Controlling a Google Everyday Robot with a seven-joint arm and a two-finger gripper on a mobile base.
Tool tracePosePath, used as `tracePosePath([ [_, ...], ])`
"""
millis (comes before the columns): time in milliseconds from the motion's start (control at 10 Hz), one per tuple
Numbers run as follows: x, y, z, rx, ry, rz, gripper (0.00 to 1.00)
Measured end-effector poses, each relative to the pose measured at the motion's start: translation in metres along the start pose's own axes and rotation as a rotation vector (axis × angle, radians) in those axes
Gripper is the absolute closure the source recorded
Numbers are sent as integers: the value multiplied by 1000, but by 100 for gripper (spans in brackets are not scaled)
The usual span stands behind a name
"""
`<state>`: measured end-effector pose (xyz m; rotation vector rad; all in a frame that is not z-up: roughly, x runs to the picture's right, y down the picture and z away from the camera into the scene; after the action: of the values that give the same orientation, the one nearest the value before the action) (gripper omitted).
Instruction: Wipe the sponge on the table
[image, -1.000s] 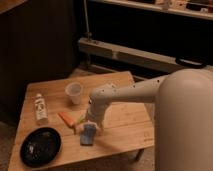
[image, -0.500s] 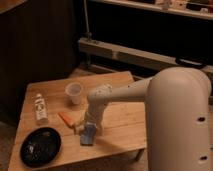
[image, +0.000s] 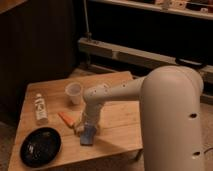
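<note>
A small blue sponge (image: 87, 135) lies on the light wood table (image: 117, 117), near its front middle. My gripper (image: 89, 126) points straight down onto the sponge's upper end, at the tip of the white arm (image: 115, 95) that reaches in from the right. The fingers sit against the sponge, partly hiding it.
An orange tool (image: 66, 119) lies just left of the gripper. A white cup (image: 74, 93) stands behind it. A black-and-white bottle (image: 40, 108) rests at the left, and a black plate (image: 41, 146) at the front left corner. My large white body (image: 172, 125) fills the right.
The arm has shifted slightly left and toward the front, with the sponge under the gripper staying in place. My white body looms larger at the right.
</note>
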<state>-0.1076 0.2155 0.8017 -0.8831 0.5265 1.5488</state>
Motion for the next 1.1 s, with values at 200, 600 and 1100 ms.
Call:
tracePosePath([
  [200, 3, 3, 2, 10, 12, -8, 20],
  [600, 9, -2, 9, 6, 36, 20, 20],
  [1100, 11, -7, 14, -10, 40, 50, 46],
])
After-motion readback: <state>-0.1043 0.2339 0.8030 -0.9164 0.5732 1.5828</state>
